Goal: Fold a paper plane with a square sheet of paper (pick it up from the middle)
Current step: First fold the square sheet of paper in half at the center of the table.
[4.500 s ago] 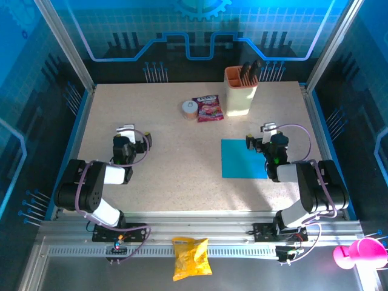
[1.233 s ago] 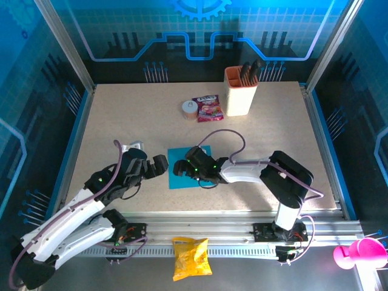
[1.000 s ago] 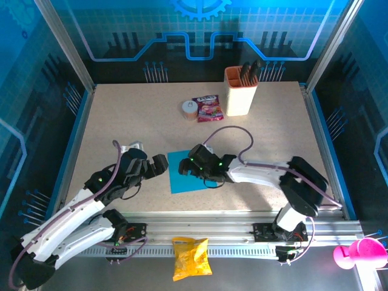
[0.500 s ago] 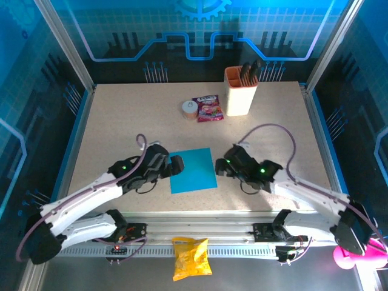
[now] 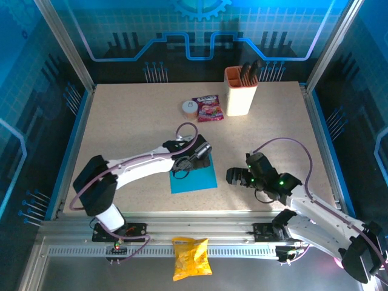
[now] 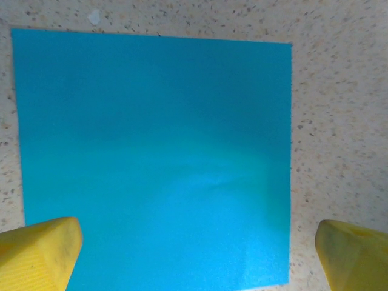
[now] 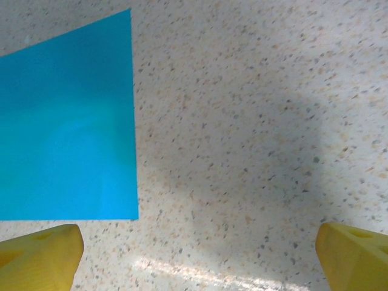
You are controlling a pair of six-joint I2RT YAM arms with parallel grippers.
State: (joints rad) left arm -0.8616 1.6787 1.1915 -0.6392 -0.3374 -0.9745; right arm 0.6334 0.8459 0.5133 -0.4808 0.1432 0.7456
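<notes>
The paper point(image 5: 197, 179) lies flat on the table point(image 5: 121, 115), near the middle and a bit to the near side. It is a plain blue square with no fold in it yet. So the job looks like it is at the very start: picking the sheet up.

The left gripper point(image 5: 193, 160) hangs over the far part of the paper. Its yellow fingers point(image 6: 39, 251) are spread wide, about as wide as the sheet, and hold nothing. The right gripper point(image 5: 235, 177) is just to the right of the paper, over bare table. Its fingers are wide apart too, and hold nothing.

I think the next move is for the left gripper to go down onto the middle of the sheet. The paper is thin and flat, so the fingers may have to press and slide together to pinch up a little bump.

There is no writing on the paper. At the far side sit a red-purple packet point(image 5: 208, 108), a small roll point(image 5: 189, 108) and a tan cup point(image 5: 240, 91). A yellow bag point(image 5: 191, 257) lies on the near rail. Their labels are too small to read.
</notes>
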